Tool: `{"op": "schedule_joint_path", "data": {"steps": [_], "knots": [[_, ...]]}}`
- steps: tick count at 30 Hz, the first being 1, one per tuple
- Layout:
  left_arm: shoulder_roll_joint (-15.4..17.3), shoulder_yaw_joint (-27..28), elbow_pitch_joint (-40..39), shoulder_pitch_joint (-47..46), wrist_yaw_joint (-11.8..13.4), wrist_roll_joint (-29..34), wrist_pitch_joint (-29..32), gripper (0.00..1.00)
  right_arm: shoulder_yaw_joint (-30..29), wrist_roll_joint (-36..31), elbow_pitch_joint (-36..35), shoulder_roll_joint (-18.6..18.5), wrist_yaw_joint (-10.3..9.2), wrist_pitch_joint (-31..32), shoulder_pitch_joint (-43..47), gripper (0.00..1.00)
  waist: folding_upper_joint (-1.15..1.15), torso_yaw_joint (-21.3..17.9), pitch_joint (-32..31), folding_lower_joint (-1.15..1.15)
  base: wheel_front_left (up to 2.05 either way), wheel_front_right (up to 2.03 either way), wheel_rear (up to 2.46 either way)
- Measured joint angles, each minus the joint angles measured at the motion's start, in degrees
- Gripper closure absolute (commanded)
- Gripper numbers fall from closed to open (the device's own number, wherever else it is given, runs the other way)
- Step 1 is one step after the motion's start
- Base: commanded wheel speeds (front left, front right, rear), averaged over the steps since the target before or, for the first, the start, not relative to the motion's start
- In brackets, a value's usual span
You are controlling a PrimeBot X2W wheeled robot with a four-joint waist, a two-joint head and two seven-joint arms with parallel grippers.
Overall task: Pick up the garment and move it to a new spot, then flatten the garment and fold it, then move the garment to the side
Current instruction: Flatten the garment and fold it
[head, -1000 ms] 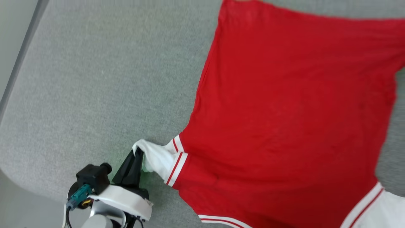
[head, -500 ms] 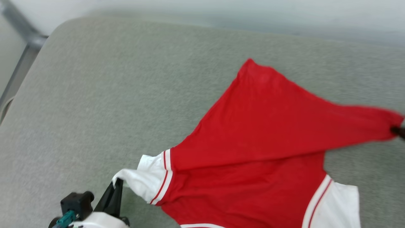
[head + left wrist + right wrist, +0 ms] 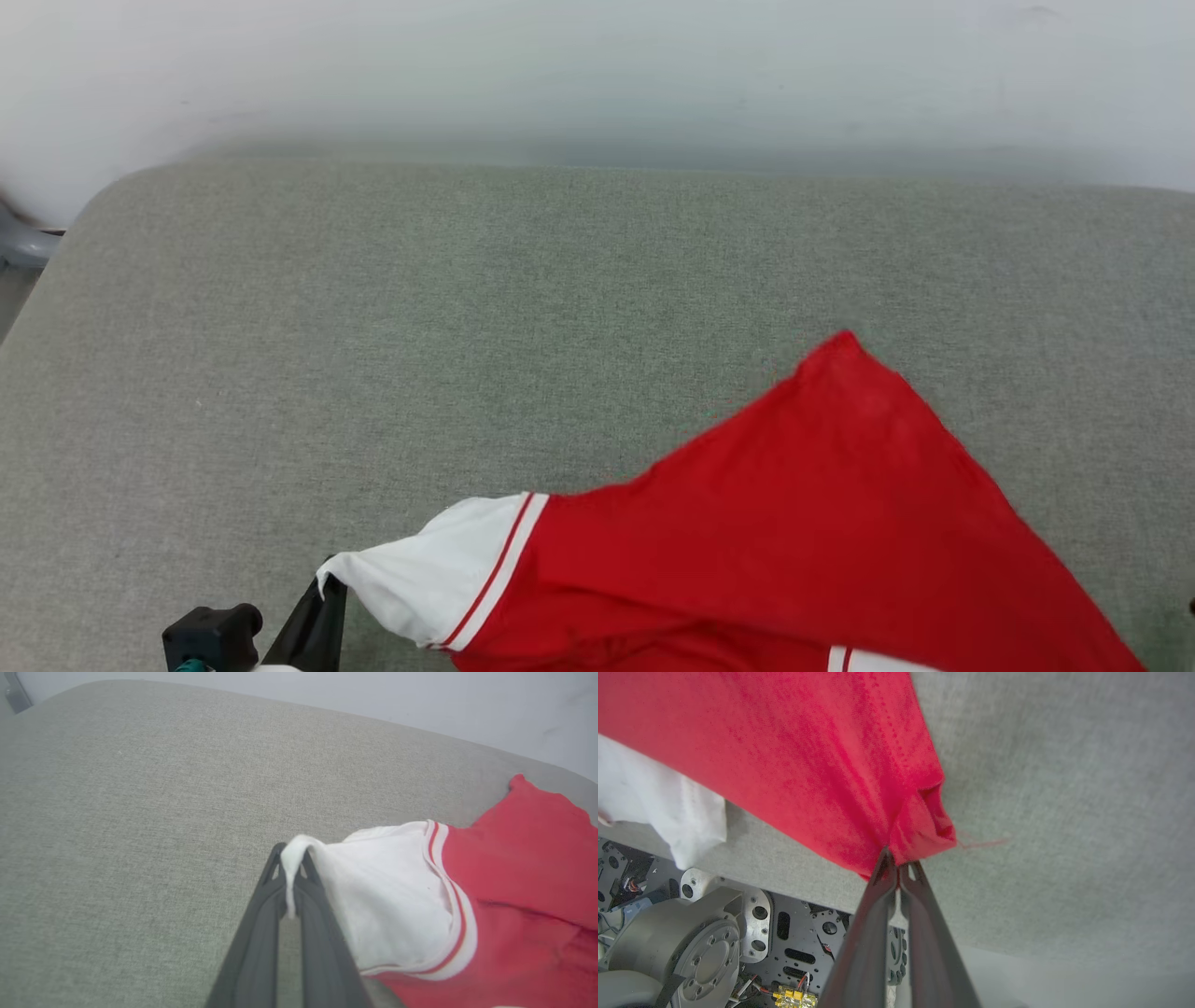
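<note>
Left gripper [image 3: 290, 865]: fingers pressed together on a bunched fold of the white sleeve [image 3: 383, 896] of the garment [image 3: 523, 882]. In my left wrist view the white cloth stands up between the two fingertips and a thin strip of it hangs down between the fingers. The sleeve runs from that pinch to the red-and-white striped trim [image 3: 455, 905], where the red body begins.

Right gripper [image 3: 899, 863]: fingers pressed together on a gathered red corner of the garment [image 3: 808, 742]. The cloth puckers into folds at the tips and spreads wide from there toward the upper left of my right wrist view. A loose red thread trails from the pinched corner. White cloth [image 3: 658, 798] of the garment shows at the left edge of that view, near the table's edge, with my own metal base [image 3: 714, 952] below it.

Position of the garment [image 3: 794, 523]: on the grey fabric-covered table [image 3: 373, 327], in the near right part of my head view. One red corner points toward the far edge. The sleeve [image 3: 429, 569] reaches left to my left gripper [image 3: 327, 588] at the bottom edge of the view, and the trim [image 3: 495, 569] crosses it at a slant. No lettering visible on the red face turned toward me. I cannot tell how much of the red body rests on the table and how much is raised. A pale wall [image 3: 597, 65] stands behind the table.
</note>
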Motion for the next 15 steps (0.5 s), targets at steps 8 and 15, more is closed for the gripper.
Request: {"op": "schedule_joint_path", "data": {"steps": [8, 15], "knots": [[0.68, -0.27, -0.31, 0.04, 0.08, -0.23, 0.44, 1.00, -3.50, -1.37, 0.55, 4.86, 0.00, -2.43, 8.15, 0.00, 0.00, -0.25, -0.18, 0.00, 0.00, 0.00, 0.00], [0.70, -0.81, -1.00, 0.04, 0.18, -0.26, 0.56, 1.00, -12.34, -2.13, -8.78, 6.37, -0.02, -8.68, 1.54, 0.00, 0.00, 0.03, -0.64, 0.00, 0.00, 0.00, 0.00]]}}
